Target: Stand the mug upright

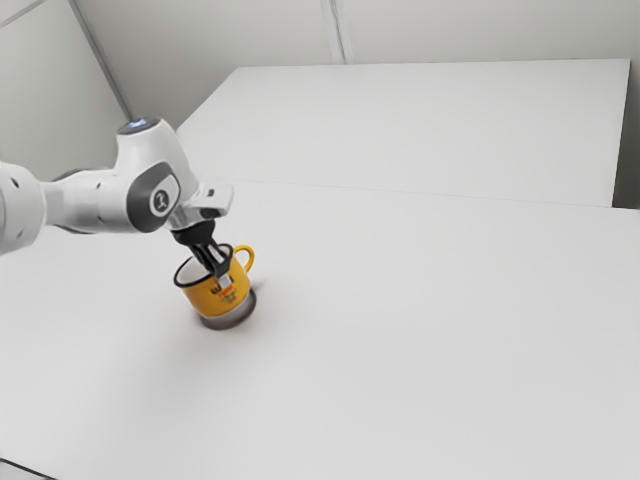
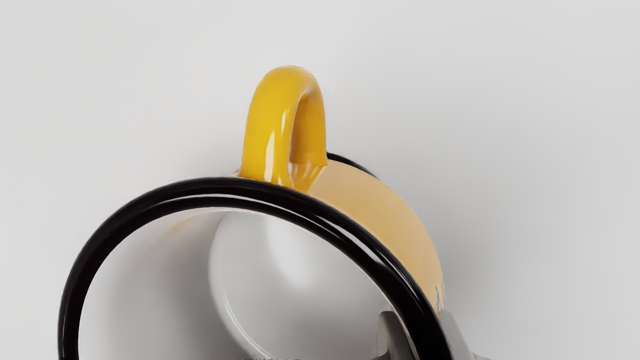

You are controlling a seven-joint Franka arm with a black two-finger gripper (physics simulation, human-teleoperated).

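- One mug (image 1: 205, 302) is seen on the exterior view's left, at about eight o'clock from the view's middle, over the table (image 1: 430, 330).
- The mug is tilted: its mouth is turned toward eleven o'clock and its foot (image 1: 228, 317) toward five o'clock in that view.
- Whether the foot is touched by the table cannot be told.
- The mug is coloured yellow outside and pale inside, and is edged with a black rim (image 2: 150, 192); some print is borne on its outer wall.
- The handle (image 2: 265, 125) is set at between one and two o'clock from the mug's middle in the exterior view; in the wrist view it is seen standing out from the outer wall, well apart from the fingers (image 2: 390, 330).
- The mug's wall is held by the gripper (image 1: 220, 274): one finger is placed inside the mouth, the other outside, and the wall is pinched between them just past the rim.
- The arm (image 1: 95, 200) is brought in from nine o'clock in the exterior view, and its hand is angled down toward the mug.
- A thin dark line (image 1: 28, 469) is seen near that view's corner, at about eight o'clock.
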